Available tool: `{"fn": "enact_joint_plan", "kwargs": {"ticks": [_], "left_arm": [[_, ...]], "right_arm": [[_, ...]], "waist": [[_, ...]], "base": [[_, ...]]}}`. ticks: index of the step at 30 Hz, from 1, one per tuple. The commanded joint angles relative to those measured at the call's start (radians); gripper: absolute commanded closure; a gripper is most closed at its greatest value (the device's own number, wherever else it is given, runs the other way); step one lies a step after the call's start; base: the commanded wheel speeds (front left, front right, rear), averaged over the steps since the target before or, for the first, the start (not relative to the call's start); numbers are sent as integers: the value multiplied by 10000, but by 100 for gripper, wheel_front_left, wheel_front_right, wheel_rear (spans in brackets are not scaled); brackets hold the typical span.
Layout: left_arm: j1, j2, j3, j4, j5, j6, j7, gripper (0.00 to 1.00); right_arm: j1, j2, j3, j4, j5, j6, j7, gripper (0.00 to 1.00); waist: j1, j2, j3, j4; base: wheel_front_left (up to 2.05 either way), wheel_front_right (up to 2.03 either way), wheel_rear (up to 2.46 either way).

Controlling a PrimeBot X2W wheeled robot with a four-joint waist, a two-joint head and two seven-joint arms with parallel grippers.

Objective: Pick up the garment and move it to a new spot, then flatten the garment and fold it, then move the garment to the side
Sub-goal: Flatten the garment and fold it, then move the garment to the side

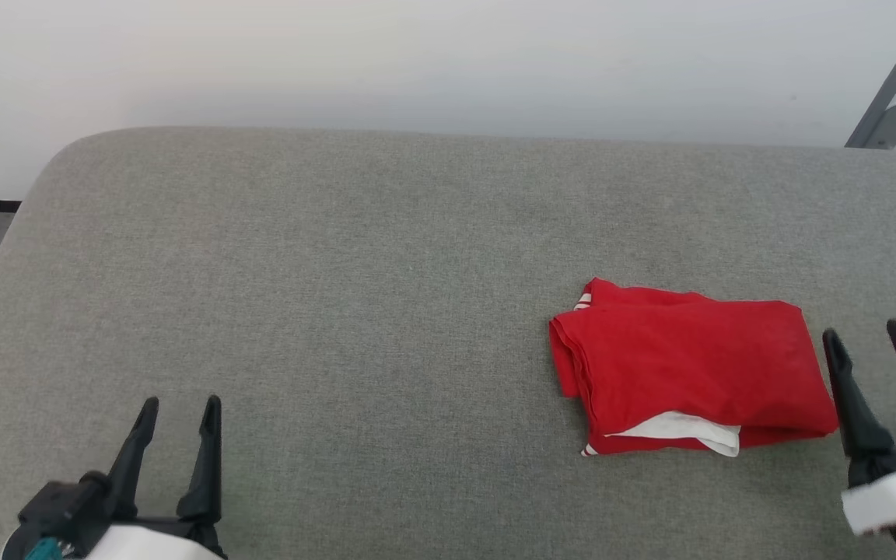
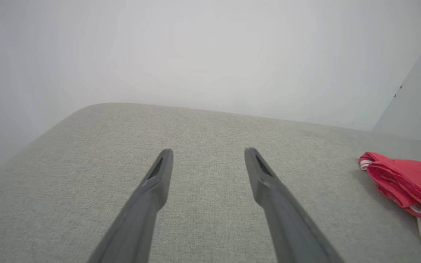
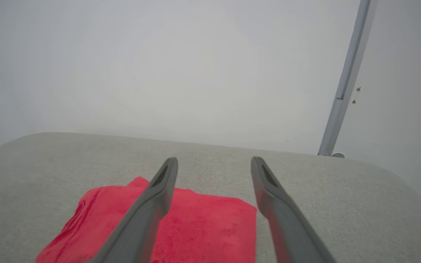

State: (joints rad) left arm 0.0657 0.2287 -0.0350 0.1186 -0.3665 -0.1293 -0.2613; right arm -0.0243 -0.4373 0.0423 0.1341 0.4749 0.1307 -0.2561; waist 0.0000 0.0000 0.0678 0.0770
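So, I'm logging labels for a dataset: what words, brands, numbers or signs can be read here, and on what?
None. No words, numbers or logos can be read on the garment, the grey padded surface, the wall, the left gripper or the right gripper.

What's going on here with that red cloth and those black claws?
A two-armed robot is working with a red garment on a grey padded surface. The garment lies folded in a compact bundle toward the robot's right, a white panel peeking out at its near edge. Nothing holds it: the right gripper is open just beside it, and the left gripper is open, far off.
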Motion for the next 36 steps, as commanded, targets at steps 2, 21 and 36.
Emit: {"fn": "enact_joint_plan", "kwargs": {"ticks": [2, 21, 36], "left_arm": [[259, -27, 168, -233, 153, -16, -51, 0], [934, -396, 540, -1181, 561, -16, -51, 0], [-757, -224, -158, -1153, 604, -16, -51, 0]], "right_arm": [[458, 131, -188, -402, -218, -3, 11, 0], [1639, 931, -1255, -2187, -688, -1, 979, 0], [-556, -1122, -1413, -1619, -71, -3, 6230, 0]], "waist": [[0, 0, -23, 18], [0, 0, 54, 29], [0, 0, 2124, 61]], "base": [[0, 0, 0], [0, 0, 0], [0, 0, 0]]}}
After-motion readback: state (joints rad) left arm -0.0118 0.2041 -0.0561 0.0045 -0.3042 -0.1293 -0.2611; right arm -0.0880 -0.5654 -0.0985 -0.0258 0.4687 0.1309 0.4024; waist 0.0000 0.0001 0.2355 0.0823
